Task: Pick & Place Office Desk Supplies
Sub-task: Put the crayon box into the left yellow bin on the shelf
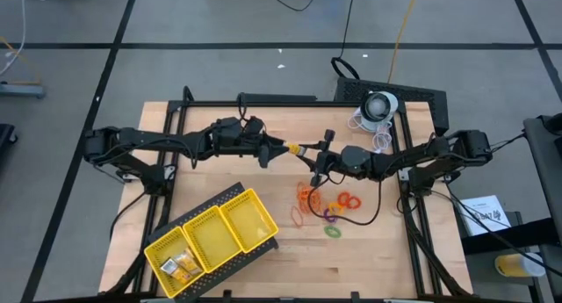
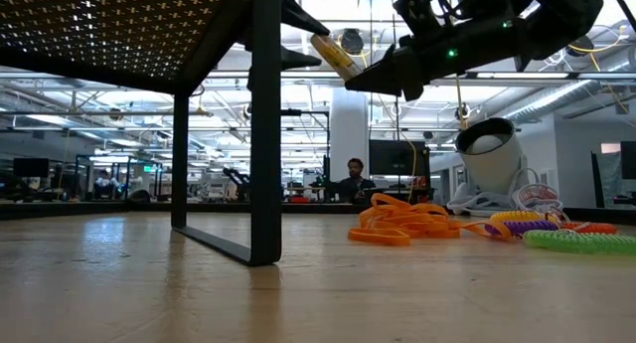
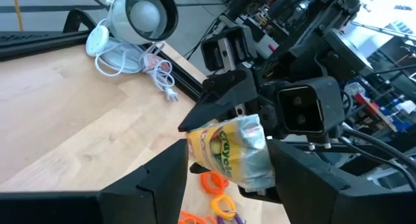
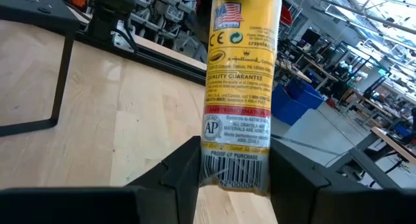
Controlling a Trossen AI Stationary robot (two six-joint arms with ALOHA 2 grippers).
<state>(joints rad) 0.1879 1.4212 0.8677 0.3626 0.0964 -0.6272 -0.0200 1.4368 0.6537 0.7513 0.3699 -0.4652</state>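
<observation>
A yellow crayon box [image 4: 237, 87] hangs in the air above the middle of the bench [image 1: 263, 268]. Only the right arm holds it. The left gripper [image 3: 227, 160] is part open around one end of the box, and the right gripper [image 4: 234, 178] is clamped on the other end. In the high view the box [image 1: 295, 149] is a small yellow bit between the two grippers, the left gripper [image 1: 279, 148] on one side and the right gripper [image 1: 318, 154] on the other. In the low view the box [image 2: 336, 53] sits tilted, high over the bench top.

Down on the bench, just below the box and a little toward the right arm, lies a heap of small things. There are thin orange rubber bands [image 1: 305, 198] in a loose pile. Beside them lie little rings [image 1: 349, 200] in red and orange, and a green ring [image 1: 333, 231] lies a bit farther out. The low view shows the orange bands [image 2: 402, 224] next to purple and green coils.

A big yellow tray [image 1: 263, 217] with three parts sits well apart from the box, on the left arm's side, near the front of the bench. Its end part, the one farthest from the box, holds some small yellow packets [image 1: 180, 265]. The other two parts show only their yellow floor.

A small white lamp [image 1: 380, 105] with its white cord stands at the far edge of the bench, behind the right arm. Far back in the room, past the bench, a person [image 2: 354, 180] sits at a desk.
</observation>
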